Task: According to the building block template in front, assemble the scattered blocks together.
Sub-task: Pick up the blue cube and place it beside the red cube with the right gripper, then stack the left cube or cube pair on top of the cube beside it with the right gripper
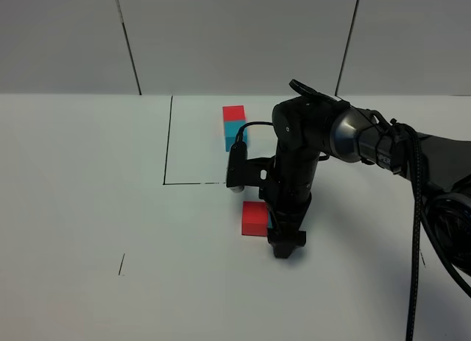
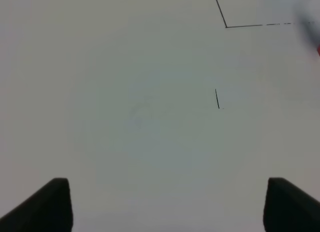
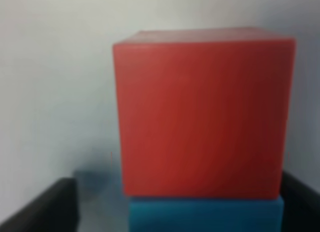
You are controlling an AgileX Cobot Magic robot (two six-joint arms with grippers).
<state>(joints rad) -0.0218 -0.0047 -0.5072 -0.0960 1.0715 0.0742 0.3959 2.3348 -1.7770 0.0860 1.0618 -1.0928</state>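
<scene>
Right arm down at the two loose cubes, left hand hanging over bare bench

The white bench (image 1: 88, 208) fills most of the shot. The black right arm (image 1: 346, 138) comes in from the right and points pretty much straight down, with the right hand (image 1: 285, 247) at the bench top just beside the loose red cube (image 1: 255, 218). From its wrist cam the fingers (image 3: 45, 207) are spread either side of the cyan cube (image 3: 205, 214), with a gap showing on one side, so it's not pinching it. That cyan cube sits flush against the red one. The left hand (image 2: 165, 207) is spread wide too, over plain bench. The template (image 1: 234, 127), red joined to cyan, lies further back inside the corner of the thin black line (image 1: 168, 142), well apart from the loose pair.
</scene>
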